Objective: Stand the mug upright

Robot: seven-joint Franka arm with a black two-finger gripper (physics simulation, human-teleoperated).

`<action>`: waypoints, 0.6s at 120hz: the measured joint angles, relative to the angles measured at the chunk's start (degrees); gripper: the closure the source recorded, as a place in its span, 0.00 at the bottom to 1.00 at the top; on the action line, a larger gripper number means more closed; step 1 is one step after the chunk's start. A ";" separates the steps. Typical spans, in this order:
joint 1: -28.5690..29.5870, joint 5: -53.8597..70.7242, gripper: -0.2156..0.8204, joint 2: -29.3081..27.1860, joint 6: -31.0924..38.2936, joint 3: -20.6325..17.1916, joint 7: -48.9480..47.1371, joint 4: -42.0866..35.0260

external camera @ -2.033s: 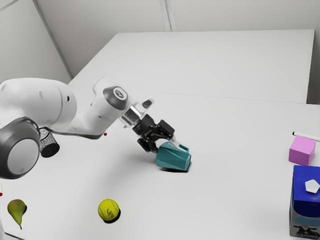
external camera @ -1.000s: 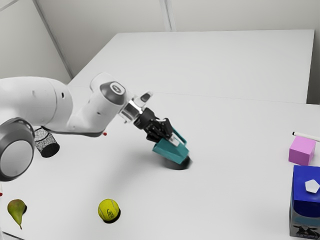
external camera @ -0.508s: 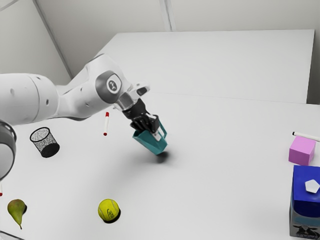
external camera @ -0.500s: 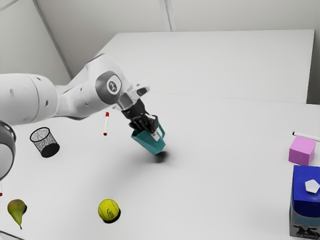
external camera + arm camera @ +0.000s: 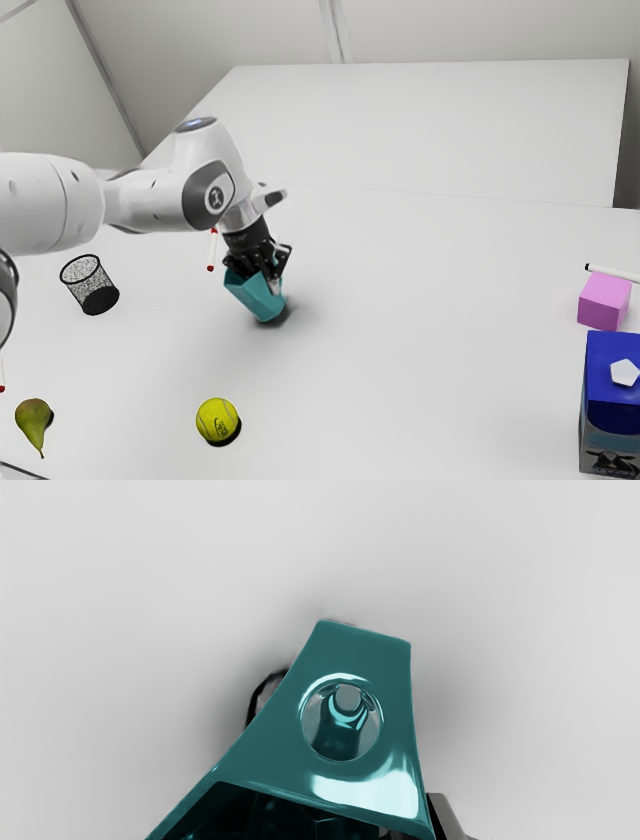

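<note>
Pinched teal mug [image 5: 255,297] by wall in end effector [image 5: 269,284], low at bench [image 5: 430,360], mouth up but leaning toward exterior view's left. Risked toppling onto side if released at such slant, or twisting in grip from pressing base edge down too hard.

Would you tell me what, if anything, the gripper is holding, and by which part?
The teal faceted mug is held near its open rim, at its raised end, between the gripper's fingers; exactly where each one touches is hidden.
</note>
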 joint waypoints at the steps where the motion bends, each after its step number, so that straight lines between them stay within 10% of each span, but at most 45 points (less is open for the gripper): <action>1: -0.04 0.11 0.96 -0.11 -0.01 0.08 -0.39 -0.15; 72: -0.20 10.52 0.96 -2.56 -8.22 1.49 -23.49 -2.17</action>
